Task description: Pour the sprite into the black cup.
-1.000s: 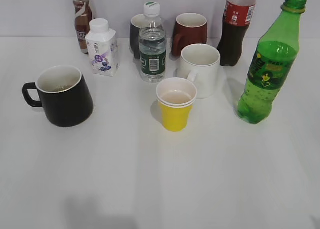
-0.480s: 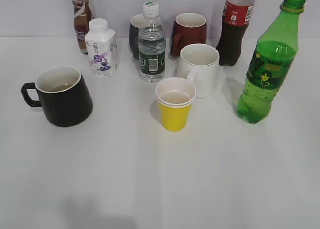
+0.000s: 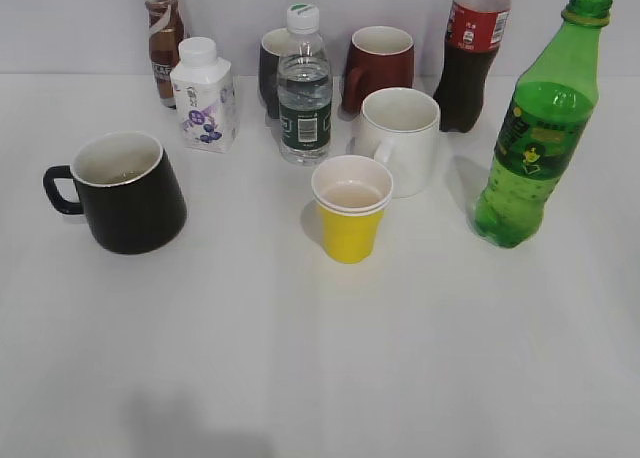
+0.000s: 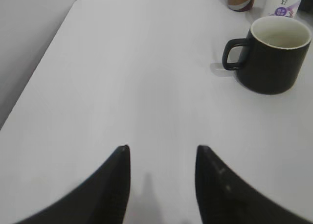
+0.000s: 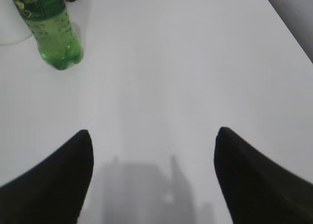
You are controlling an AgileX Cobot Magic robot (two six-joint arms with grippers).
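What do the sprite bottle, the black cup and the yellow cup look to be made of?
Sprite bottle: translucent green plastic, glossy; light passes through and the base is moulded. Black cup: likely glazed ceramic, with thick walls, a white inside and a soft sheen. Yellow cup: probably paper, though thin plastic is possible; it has a thin rolled white rim and a matte wall.

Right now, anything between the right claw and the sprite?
Nothing visible. The right claw is open, with only bare table between it and the sprite, which stands upright ahead to its left.
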